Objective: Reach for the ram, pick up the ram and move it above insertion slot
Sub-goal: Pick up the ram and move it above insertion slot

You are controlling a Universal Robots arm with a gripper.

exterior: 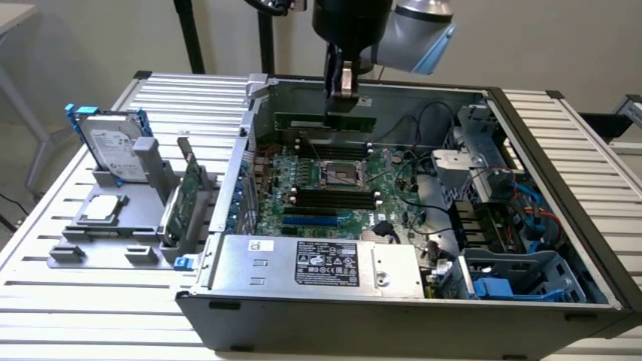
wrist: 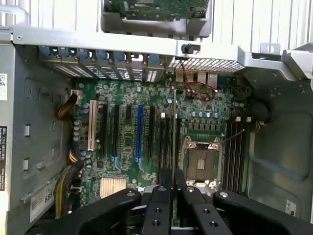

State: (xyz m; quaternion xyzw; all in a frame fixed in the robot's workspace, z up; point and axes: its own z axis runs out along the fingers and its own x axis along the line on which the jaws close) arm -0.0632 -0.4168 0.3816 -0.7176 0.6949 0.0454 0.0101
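holding: gripper (exterior: 340, 105) is clamped on the ram (exterior: 325, 122), carried edge-on over the open computer case (exterior: 561, 226)
step: pickup looks done; the ram hangs above the motherboard (exterior: 331, 180)
judgement: it needs lining up with a black memory slot (wrist: 234, 152) beside the processor socket (wrist: 200, 164)
case contents: motherboard, cables, power supply (exterior: 321, 263)

Your arm (exterior: 386, 22) is cut off by the exterior view's upper edge. The ram (wrist: 174, 147) appears edge-on in your wrist view; its chips cannot be discerned.
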